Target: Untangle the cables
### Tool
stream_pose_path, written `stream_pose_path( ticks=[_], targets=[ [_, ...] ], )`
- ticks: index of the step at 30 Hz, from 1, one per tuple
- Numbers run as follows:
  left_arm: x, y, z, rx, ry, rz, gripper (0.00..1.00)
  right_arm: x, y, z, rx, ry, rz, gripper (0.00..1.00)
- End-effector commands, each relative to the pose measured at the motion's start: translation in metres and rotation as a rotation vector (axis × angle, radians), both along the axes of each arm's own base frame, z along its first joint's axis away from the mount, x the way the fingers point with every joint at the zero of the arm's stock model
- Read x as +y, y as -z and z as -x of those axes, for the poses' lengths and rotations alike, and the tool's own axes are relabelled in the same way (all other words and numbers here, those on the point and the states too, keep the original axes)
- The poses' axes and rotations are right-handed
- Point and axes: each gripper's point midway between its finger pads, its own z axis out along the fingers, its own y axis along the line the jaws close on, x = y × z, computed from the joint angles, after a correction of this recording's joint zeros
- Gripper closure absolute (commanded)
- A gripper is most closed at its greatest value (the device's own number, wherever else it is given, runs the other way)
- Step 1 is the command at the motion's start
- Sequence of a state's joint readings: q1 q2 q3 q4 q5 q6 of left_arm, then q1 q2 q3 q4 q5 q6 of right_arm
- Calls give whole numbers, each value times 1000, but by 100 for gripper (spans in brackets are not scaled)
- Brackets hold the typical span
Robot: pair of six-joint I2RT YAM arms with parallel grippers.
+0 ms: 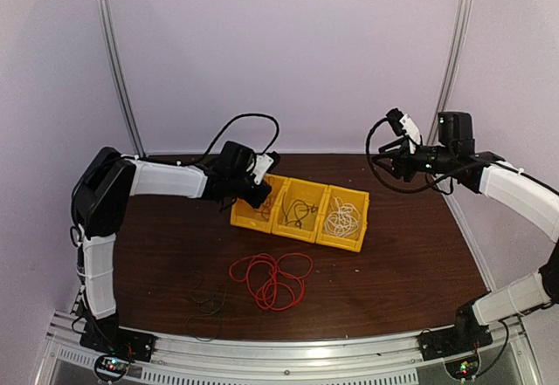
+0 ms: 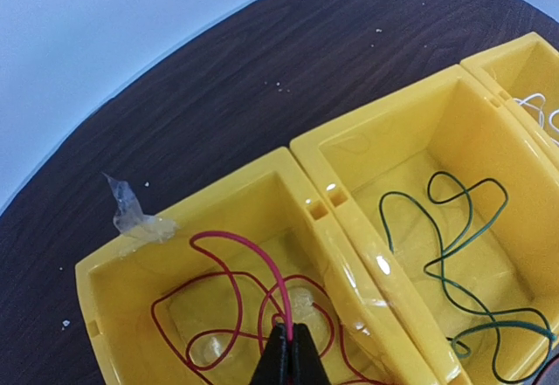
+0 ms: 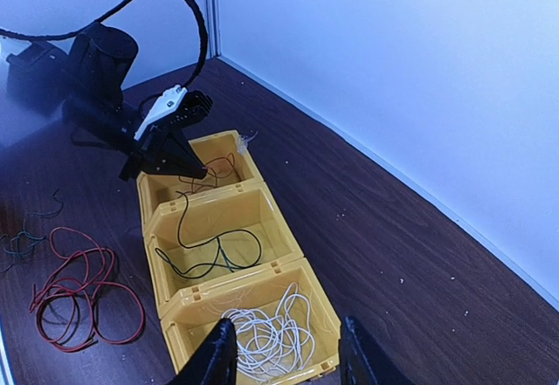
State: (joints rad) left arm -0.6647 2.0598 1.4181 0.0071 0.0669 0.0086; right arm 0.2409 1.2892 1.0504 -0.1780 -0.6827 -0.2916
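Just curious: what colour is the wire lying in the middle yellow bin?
The wire is dark green, clearest in the left wrist view.

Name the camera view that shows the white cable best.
Right wrist: the white cable lies close below it, its coil plainly visible in the end bin. The top external view shows it small; the left wrist catches only a sliver at the frame edge.

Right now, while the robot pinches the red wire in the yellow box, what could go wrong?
The left gripper pinches only one strand of the thin red wire, so it could slip free. Pulled up, its loops might snag and drag the yellow plastic end bin.
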Motion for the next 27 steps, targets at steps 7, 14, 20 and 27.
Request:
stream_pose_path(
  ticks=[7, 14, 20, 27],
  targets=[
    [22, 17, 1, 68, -103, -63, 100, 2, -10, 7, -49, -32, -24, 59],
    [11, 38, 11, 163, -71, -19, 100, 4, -7, 7, -42, -40, -26, 60],
    [10, 37, 7, 167, -87, -23, 100, 3, -7, 8, -44, -40, -25, 59],
    [22, 0, 1, 113, -139, -52, 70, 3, -6, 8, -44, -41, -25, 60]
  ],
)
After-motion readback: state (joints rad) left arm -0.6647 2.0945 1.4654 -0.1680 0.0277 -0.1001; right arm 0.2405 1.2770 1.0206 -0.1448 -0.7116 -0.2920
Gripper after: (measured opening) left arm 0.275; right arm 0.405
